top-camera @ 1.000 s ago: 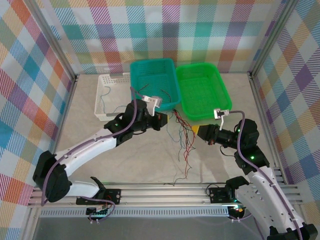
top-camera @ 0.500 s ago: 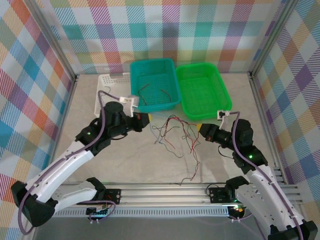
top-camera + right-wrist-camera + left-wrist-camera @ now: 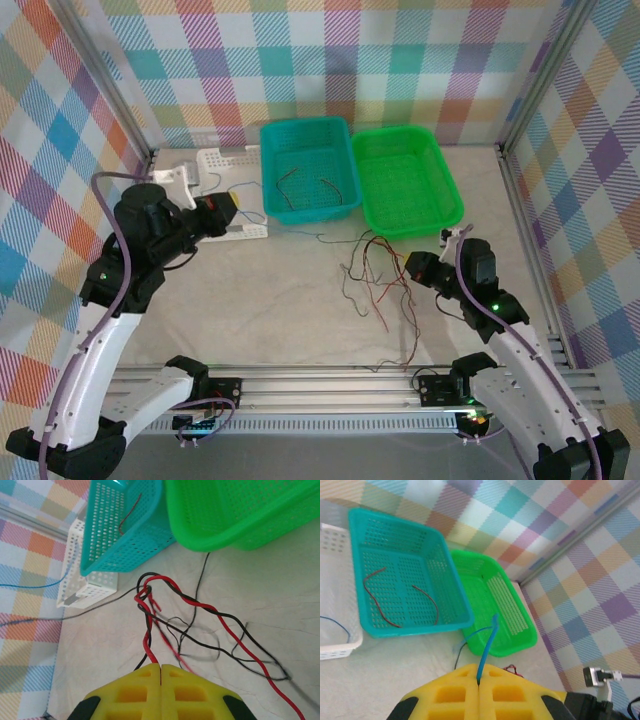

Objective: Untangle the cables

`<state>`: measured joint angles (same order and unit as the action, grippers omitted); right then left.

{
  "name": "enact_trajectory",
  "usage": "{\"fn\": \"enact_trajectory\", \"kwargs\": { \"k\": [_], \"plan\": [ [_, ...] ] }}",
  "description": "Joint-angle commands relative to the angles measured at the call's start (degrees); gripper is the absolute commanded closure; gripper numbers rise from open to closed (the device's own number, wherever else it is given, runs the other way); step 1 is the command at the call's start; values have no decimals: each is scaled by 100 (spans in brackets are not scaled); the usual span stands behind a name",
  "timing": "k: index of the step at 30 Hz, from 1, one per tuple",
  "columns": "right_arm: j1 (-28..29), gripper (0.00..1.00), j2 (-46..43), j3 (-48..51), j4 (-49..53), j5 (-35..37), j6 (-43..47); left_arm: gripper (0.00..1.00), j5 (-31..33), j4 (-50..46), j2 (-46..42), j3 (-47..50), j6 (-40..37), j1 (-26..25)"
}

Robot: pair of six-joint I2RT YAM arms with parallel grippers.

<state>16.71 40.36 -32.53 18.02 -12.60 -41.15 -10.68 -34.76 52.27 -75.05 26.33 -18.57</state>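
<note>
As the left gripper [image 3: 230, 206] hangs up by the white basket [image 3: 225, 158], we see its yellow pads [image 3: 450, 695] pressed together on a blue cable [image 3: 487, 645], which rises out of the seam between them. Over to the right gripper [image 3: 408, 267], raised above the table, right of its middle: its pads [image 3: 185, 690] are closed too, pinching red and black strands of the cables [image 3: 375, 272] right at the tips.

The tangle lies on the table [image 3: 250, 300] just in front of the green basket [image 3: 400, 185], with loose ends fanning towards the near rail [image 3: 300, 385]. One thin strand runs left past the foot of the teal basket [image 3: 305, 150] towards the left gripper.

For room, we have bare tabletop across the near-left, between the left arm and the tangle. Hemming us in are checked walls [image 3: 60, 150] left, right and behind, with metal posts at the corners. The three baskets sit side by side along the back wall. The teal one holds two short dark-red wires [image 3: 432, 601], and the white one holds a blue wire [image 3: 337, 623].

From the right wrist, the green and teal baskets stand just beyond the knot, their walls close behind the crossing strands.
</note>
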Motion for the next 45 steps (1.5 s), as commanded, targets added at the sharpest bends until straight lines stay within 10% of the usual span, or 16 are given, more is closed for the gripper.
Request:
{"fn": "enact_trajectory", "kwargs": {
  "k": [1, 22, 45],
  "plan": [
    [-78, 100, 15, 21, 140, 276, 63, 100, 484, -207, 11, -464, 78, 221],
    [-278, 100, 86, 319, 78, 198, 210, 100, 1494, -364, 1435, -2654, -277, 780],
    [-291, 100, 210, 577, -362, -123, 212, 100, 1879, 440, 2651, -2739, -690, 1217]
  ]
}}
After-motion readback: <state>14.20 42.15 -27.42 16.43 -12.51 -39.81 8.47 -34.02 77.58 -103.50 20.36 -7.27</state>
